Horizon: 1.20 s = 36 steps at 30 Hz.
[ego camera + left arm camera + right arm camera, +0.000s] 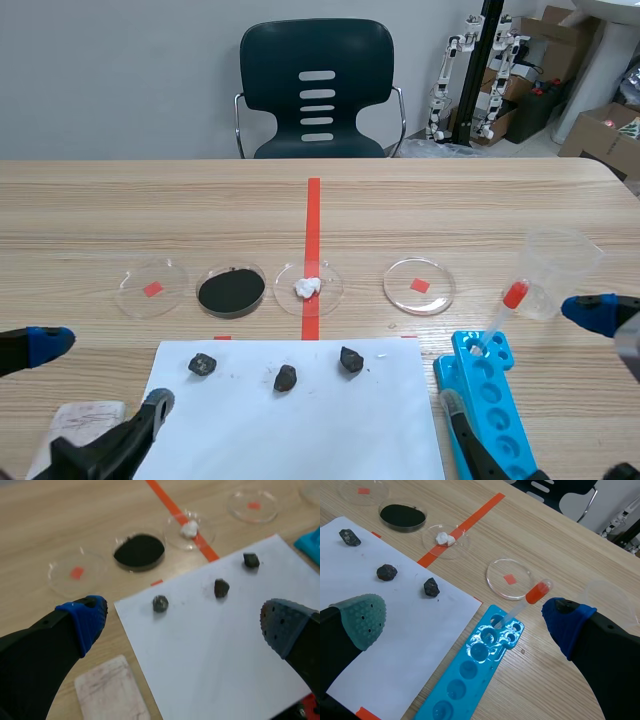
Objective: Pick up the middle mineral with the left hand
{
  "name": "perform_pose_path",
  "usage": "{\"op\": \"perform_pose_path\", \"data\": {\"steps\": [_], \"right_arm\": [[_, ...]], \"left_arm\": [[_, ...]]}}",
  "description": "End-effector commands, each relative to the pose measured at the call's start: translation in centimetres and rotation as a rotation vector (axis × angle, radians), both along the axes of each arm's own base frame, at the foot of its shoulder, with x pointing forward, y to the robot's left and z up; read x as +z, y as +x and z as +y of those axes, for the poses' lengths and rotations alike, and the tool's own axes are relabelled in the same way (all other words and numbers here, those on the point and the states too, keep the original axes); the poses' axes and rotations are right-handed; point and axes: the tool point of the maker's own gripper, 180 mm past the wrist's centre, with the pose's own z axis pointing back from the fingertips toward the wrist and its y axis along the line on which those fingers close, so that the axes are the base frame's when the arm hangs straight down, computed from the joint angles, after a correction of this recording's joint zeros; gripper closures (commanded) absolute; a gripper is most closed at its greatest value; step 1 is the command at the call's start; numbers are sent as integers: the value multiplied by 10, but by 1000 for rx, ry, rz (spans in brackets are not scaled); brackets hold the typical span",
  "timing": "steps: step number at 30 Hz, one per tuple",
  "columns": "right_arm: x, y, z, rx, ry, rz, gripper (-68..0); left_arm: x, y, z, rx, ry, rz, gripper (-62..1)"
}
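Note:
Three dark minerals lie in a row on a white paper sheet (290,430). The middle mineral (286,377) (221,587) (386,572) sits between the left mineral (202,364) (160,603) and the right mineral (351,359) (251,559). My left gripper (100,375) (185,622) hovers open above the paper's near left corner, short of the minerals and holding nothing. My right gripper (525,360) (465,620) is open over the blue rack, also with nothing in it.
Beyond the paper stands a row of petri dishes: one with a red square (152,288), one with black powder (231,290), one with a white lump (308,287), another with a red square (419,285). A blue tube rack (495,400) holds a red-bulbed dropper (500,315). A plastic cup (555,270) stands at the right. A stained pad (85,420) lies near left.

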Motion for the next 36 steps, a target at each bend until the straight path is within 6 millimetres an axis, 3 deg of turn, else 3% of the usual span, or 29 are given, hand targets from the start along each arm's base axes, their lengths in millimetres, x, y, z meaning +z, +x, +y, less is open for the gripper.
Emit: {"op": "perform_pose_path", "data": {"steps": [1, 7, 17, 31, 36], "right_arm": [[9, 4, 1, 5, 10, -33, -679], [9, 4, 1, 5, 10, -33, -679], [9, 4, 1, 5, 10, -33, -679], [9, 4, 1, 5, 10, -33, -679], [9, 4, 1, 5, 10, -33, -679]], "left_arm": [[3, 12, -3, 8, -12, 9, -623], [-21, 27, -11, 12, 33, 204, -623], [-36, 56, -30, 153, 113, 370, -623], [-29, 67, -85, 154, 166, 510, -623], [-45, 67, -97, 163, 200, 585, -623]]}}
